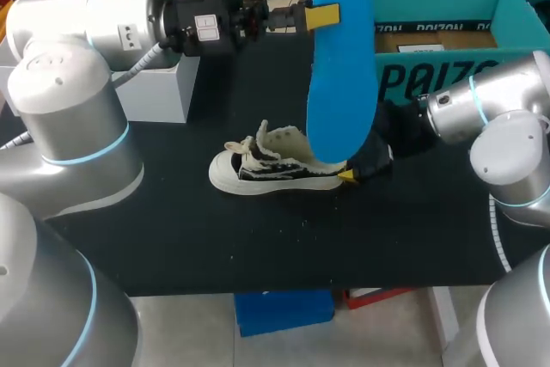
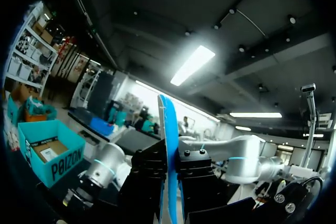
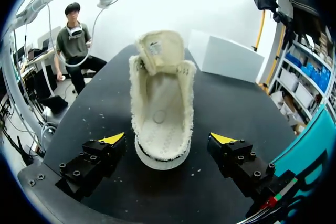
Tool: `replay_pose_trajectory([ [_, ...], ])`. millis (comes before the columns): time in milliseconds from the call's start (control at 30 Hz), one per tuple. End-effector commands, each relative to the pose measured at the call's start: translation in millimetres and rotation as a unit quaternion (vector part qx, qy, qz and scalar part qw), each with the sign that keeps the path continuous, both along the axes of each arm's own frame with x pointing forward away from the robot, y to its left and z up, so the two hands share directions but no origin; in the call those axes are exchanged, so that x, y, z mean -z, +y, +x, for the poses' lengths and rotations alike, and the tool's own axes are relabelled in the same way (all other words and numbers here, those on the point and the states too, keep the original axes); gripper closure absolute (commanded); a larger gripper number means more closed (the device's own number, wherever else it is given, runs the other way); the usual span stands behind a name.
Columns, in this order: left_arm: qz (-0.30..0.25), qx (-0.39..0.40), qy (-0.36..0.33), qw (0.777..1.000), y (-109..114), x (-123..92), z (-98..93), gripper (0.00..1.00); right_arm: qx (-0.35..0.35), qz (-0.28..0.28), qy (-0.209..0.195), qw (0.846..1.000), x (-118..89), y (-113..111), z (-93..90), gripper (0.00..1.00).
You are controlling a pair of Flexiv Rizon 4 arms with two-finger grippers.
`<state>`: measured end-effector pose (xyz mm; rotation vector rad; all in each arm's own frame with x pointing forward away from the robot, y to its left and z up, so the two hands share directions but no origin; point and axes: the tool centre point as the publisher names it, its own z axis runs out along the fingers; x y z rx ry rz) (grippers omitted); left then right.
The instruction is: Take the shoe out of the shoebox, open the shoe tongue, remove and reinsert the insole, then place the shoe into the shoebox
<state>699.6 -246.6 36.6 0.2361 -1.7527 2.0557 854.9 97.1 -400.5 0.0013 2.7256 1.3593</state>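
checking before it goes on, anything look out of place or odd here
The long blue insole is out of the fleece-lined black and white sneaker, held upright above it by the left gripper; the sneaker's tongue is standing up. Small white flecks dot the black table beside it.

Seen from the head view, the blue insole (image 1: 341, 66) covers the heel of the shoe (image 1: 258, 169) and part of the right gripper (image 1: 357, 174); only one yellow tip shows. The shoebox (image 1: 404, 58) is cut off at the picture's edge. From the left wrist, the insole's lower end runs out of view, and the left gripper (image 2: 171, 179) shows no yellow tips. From the right wrist, the raised tongue (image 3: 159, 51) hides the shoe's toe.
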Motion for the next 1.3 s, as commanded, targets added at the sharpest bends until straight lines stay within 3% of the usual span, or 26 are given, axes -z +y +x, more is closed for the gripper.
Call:
replay_pose_trajectory([
  [33,0.001,-0.001,0.000,1.000,0,1,-1.1,1.00,0.002,-0.004,-0.001,1.000,-1,-3,-0.5,0.00],
  [433,0.001,-0.001,0.000,1.000,0,1,-1.1,1.00,-0.033,-0.123,-0.013,0.992,-34,-6,19.9,0.00],
  [700,0.001,-0.001,0.000,1.000,0,1,-1.1,1.00,-0.078,-0.239,-0.003,0.968,-50,7,34.0,0.00],
  [833,0.001,-0.001,0.000,1.000,0,1,-1.1,1.00,-0.091,-0.278,0.004,0.956,-51,18,37.2,0.00],
  [1067,0.001,-0.001,0.000,1.000,0,1,-1.1,1.00,-0.093,-0.328,0.011,0.940,-43,39,32.2,0.11],
  [1300,0.001,-0.001,0.000,1.000,0,1,-1.1,1.00,-0.103,-0.366,0.005,0.925,-36,59,26.5,0.12],
])
